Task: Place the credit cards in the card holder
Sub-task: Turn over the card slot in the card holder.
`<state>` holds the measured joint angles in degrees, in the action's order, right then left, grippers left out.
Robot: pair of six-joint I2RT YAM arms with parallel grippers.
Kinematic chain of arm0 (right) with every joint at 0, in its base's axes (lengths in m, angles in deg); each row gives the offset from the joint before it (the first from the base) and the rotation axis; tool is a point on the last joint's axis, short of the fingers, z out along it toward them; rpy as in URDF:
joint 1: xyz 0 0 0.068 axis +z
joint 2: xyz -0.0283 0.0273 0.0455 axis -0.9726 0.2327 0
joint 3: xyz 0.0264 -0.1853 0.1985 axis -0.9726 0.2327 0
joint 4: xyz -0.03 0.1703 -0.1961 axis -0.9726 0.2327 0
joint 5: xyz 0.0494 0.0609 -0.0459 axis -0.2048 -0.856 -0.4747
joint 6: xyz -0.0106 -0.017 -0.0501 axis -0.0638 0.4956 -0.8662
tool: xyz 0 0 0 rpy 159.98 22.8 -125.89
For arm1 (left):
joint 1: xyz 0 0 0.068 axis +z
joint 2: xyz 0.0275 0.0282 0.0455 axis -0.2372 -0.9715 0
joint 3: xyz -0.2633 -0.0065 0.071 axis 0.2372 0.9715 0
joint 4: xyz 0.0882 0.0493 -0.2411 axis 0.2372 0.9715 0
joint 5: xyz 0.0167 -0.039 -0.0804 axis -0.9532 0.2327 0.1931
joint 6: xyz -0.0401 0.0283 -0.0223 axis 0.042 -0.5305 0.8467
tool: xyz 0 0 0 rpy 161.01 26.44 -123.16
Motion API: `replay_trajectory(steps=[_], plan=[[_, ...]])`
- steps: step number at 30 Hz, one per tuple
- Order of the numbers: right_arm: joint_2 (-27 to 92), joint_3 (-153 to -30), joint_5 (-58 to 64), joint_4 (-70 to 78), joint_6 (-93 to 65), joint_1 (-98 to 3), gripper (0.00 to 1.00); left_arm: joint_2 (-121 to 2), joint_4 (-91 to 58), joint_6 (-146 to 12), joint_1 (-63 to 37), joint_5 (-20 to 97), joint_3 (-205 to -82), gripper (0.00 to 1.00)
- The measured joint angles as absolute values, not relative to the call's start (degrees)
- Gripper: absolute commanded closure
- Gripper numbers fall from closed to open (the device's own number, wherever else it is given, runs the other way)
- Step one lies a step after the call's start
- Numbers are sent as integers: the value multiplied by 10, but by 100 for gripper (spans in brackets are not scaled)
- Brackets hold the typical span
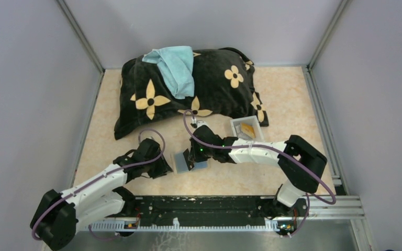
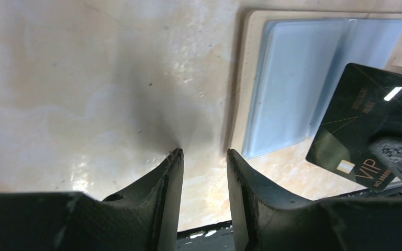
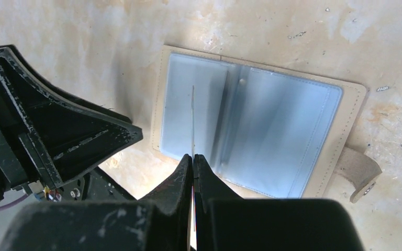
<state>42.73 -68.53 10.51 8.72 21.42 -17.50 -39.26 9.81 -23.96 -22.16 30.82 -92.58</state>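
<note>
One thin, stiff black card [image 3: 193,121], probably slippery, is pinched by its edge in your right gripper [image 3: 193,158], card holder [image 3: 282,130] just beyond; left gripper [image 2: 204,153] half open, empty.

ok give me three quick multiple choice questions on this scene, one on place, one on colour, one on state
1. Where does the towel lie?
A on the pillow
B under the pillow
C beside the pillow

2. What colour is the card in the right tool?
A gold
B black
C white

3. How does the holder lie?
A snapped shut
B open flat
C standing on edge

Answers:
1. A, it is draped over the pillow's top.
2. B, the left wrist view shows its black face.
3. B, both clear pockets face up.
</note>
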Motion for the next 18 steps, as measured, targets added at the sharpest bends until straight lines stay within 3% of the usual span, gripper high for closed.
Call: replay_trajectory(steps=[18], plan=[[427, -640, 117, 46, 228, -194, 100, -423, 125, -243, -222, 303, -949, 59]])
